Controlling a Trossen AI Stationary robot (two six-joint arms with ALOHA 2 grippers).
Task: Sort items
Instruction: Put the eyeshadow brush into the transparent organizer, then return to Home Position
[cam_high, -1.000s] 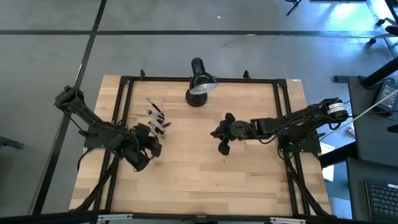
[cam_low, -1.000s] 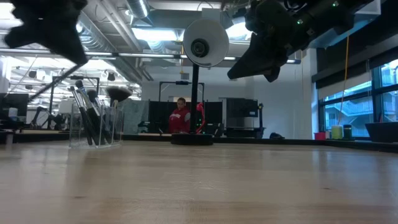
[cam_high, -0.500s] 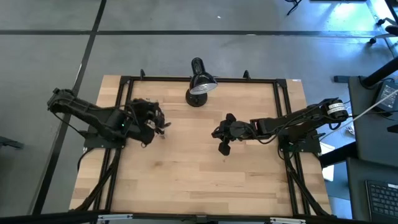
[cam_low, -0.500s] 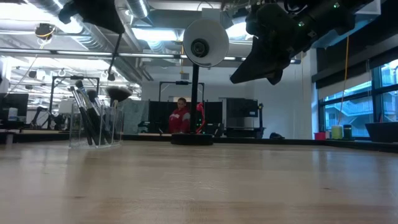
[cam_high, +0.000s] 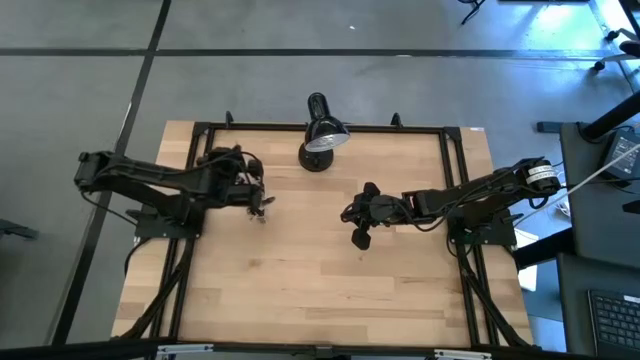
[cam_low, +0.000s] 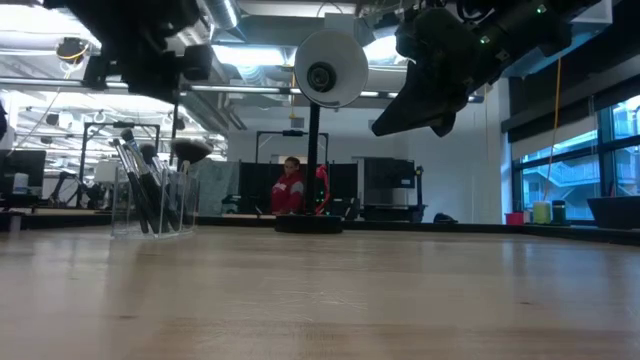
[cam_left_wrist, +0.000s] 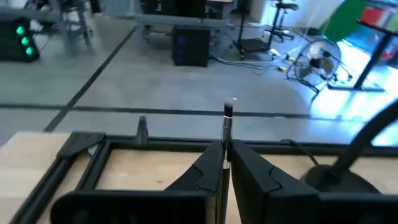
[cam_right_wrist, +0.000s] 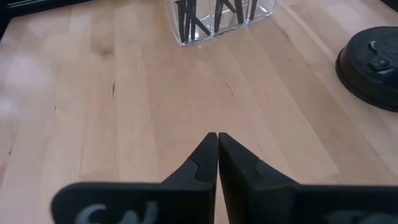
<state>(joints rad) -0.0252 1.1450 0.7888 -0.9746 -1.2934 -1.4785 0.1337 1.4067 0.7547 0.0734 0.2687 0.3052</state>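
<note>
The left gripper (cam_left_wrist: 225, 163) has its fingers pinched on a brush (cam_left_wrist: 227, 127), whose bristle end stands up past the fingertips. Directly below it, more brushes (cam_low: 150, 185) stand in a clear cup (cam_low: 153, 204). The right gripper (cam_right_wrist: 217, 138), fingers pressed together and empty, hangs mid-table; the cup lies ahead of its tips, a lamp (cam_high: 321, 135) to the right.

Likely robotics lab, exposed ceiling ducts (cam_low: 215, 20), workstations
</note>
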